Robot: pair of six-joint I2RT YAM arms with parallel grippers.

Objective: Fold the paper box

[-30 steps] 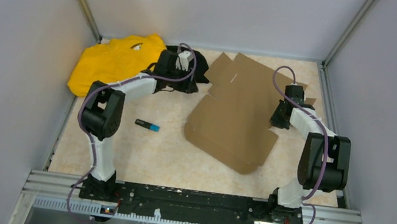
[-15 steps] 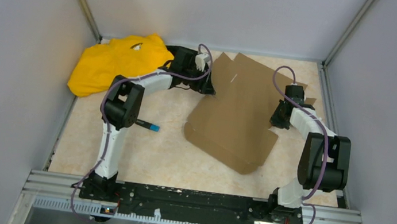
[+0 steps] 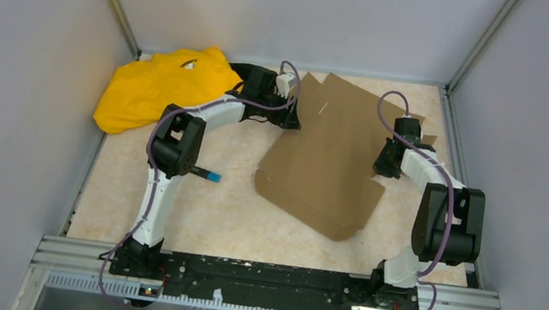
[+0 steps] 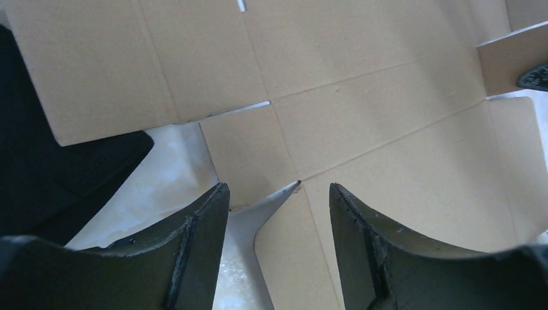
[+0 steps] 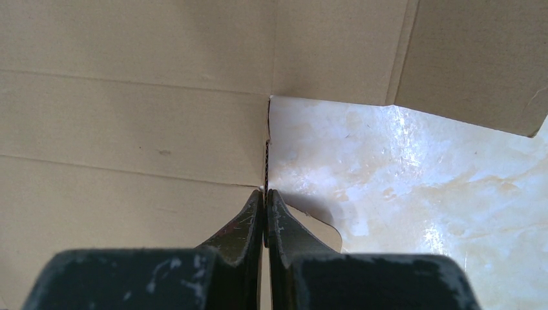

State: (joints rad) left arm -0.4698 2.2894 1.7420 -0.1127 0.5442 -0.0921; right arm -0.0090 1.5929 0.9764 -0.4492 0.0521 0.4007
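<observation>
Paper box [image 3: 325,170], a flat, unfolded brown die-cut sheet with flaps and slits, lies on the beige marbled table [image 3: 230,221], right of centre. The left gripper [image 4: 278,194] hovers over the sheet's left edge with its jaws apart and nothing between them, just beside a black cloth [image 4: 39,161]. The right gripper [image 5: 265,194] sits at the sheet's right edge with its jaws pressed together. The cut cardboard edge runs straight into its fingertips, so it seems to pinch the sheet (the contact itself is hidden). A yellow cloth [image 3: 156,87] lies at the far left, and a blue-tipped marker [image 3: 205,173] lies near the left arm.
</observation>
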